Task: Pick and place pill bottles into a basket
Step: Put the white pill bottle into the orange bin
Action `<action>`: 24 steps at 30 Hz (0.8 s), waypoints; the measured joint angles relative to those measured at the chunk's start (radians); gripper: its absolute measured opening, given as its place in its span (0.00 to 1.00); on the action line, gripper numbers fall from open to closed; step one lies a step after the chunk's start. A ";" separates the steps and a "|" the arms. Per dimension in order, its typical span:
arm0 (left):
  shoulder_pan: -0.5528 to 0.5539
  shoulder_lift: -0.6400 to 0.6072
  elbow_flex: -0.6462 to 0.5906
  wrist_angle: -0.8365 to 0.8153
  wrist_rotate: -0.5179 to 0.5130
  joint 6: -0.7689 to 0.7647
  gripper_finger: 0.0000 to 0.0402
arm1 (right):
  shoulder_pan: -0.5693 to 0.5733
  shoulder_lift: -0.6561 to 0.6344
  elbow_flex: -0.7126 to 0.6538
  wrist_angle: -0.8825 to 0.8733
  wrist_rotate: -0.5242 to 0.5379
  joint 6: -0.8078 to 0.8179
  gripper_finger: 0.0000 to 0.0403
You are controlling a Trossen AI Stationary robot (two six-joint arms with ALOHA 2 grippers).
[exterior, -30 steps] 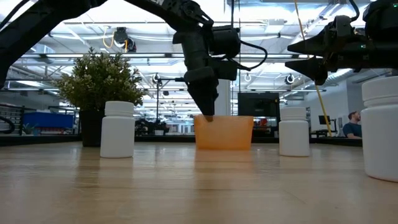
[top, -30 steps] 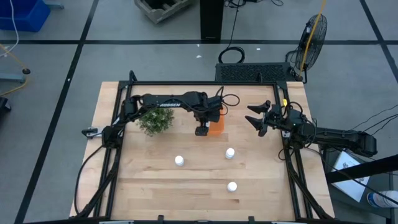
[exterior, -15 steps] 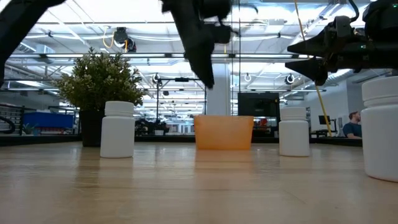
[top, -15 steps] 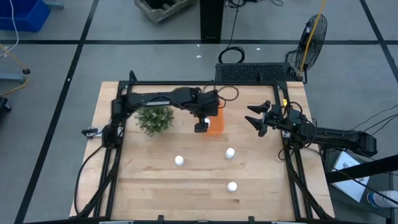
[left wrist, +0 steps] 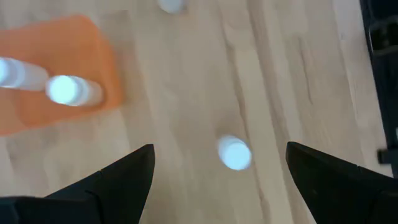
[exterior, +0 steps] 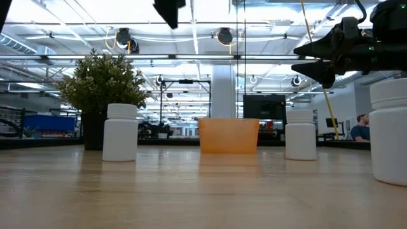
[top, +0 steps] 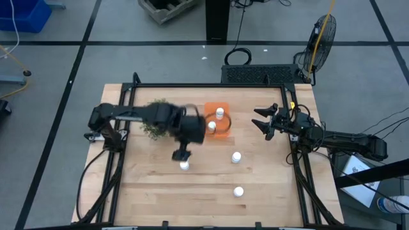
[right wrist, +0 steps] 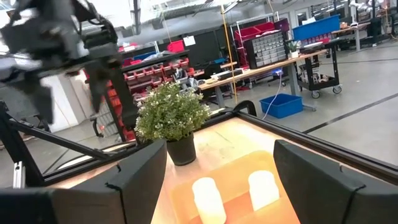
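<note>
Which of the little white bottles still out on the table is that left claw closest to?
The pill bottle just under the left gripper, on the table's left-middle. The other two loose bottles stand farther right; two more sit in the orange basket.

Both arms [top: 134, 115] are dark, slim and jointed. Black cables [top: 96, 166] trail from them. Each gripper [left wrist: 217, 180] has two dark, wedge-shaped fingers [right wrist: 140, 180].

Two white pill bottles [top: 216, 119] stand upright in the orange basket [top: 225, 128] near my table's far side; three more bottles [top: 236, 156] stand scattered on the wood nearer the front.
</note>
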 joint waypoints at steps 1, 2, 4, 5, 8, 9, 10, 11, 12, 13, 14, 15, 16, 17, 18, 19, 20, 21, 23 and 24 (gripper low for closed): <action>-0.030 0.002 0.000 -0.015 -0.019 -0.017 0.91 | 0.000 0.000 0.000 0.000 0.000 0.001 0.71; -0.060 0.004 0.000 -0.033 -0.042 -0.034 0.91 | 0.000 0.000 0.000 0.000 0.000 0.001 0.71; -0.113 0.012 0.000 -0.054 -0.091 -0.062 0.91 | 0.000 0.000 0.000 0.000 0.000 0.008 0.71; -0.136 0.016 0.000 -0.059 -0.113 -0.072 0.91 | 0.000 0.000 0.000 0.000 0.000 0.010 0.71; -0.189 0.032 -0.009 -0.058 -0.187 -0.106 0.91 | 0.000 0.000 0.000 0.008 0.000 0.023 0.71; -0.201 0.035 -0.015 -0.049 -0.207 -0.120 0.91 | 0.000 0.000 0.000 0.008 0.000 0.023 0.71; -0.211 0.036 -0.026 -0.044 -0.226 -0.131 0.91 | 0.000 0.000 0.000 0.008 0.000 0.023 0.71; -0.220 0.037 -0.042 -0.042 -0.243 -0.141 0.91 | 0.000 0.000 0.000 0.008 0.000 0.023 0.71; -0.225 0.037 -0.062 -0.038 -0.253 -0.149 0.91 | 0.000 0.000 0.000 0.008 0.000 0.023 0.71; -0.228 0.037 -0.088 -0.031 -0.258 -0.156 0.91 | 0.000 0.000 0.000 0.008 0.000 0.023 0.71; -0.228 0.037 -0.116 -0.023 -0.259 -0.161 0.91 | 0.000 0.000 0.000 0.008 0.000 0.023 0.71; -0.224 0.037 -0.147 -0.015 -0.258 -0.169 0.91 | 0.000 0.000 0.000 0.008 0.000 0.023 0.71; -0.220 0.038 -0.174 -0.012 -0.257 -0.180 0.91 | 0.000 0.000 0.000 0.008 0.000 0.023 0.71; -0.215 0.039 -0.202 -0.009 -0.251 -0.189 0.91 | 0.000 0.000 0.000 0.008 0.000 0.023 0.71; -0.209 0.039 -0.227 -0.003 -0.243 -0.192 0.91 | 0.000 0.000 0.000 0.008 0.000 0.023 0.71; -0.203 0.039 -0.252 0.005 -0.238 -0.193 0.91 | 0.000 0.000 0.000 0.008 0.000 0.023 0.71; -0.196 0.039 -0.276 0.019 -0.226 -0.193 0.91 | 0.000 0.000 0.000 0.008 0.000 0.023 0.71; -0.188 0.039 -0.299 0.038 -0.215 -0.192 0.91 | 0.000 0.000 0.000 0.008 0.000 0.023 0.71; -0.172 0.039 -0.336 0.074 -0.187 -0.192 0.91 | 0.000 0.000 0.000 0.008 0.000 0.023 0.71; -0.165 0.039 -0.350 0.094 -0.174 -0.192 0.91 | 0.000 0.000 0.000 0.008 0.000 0.023 0.71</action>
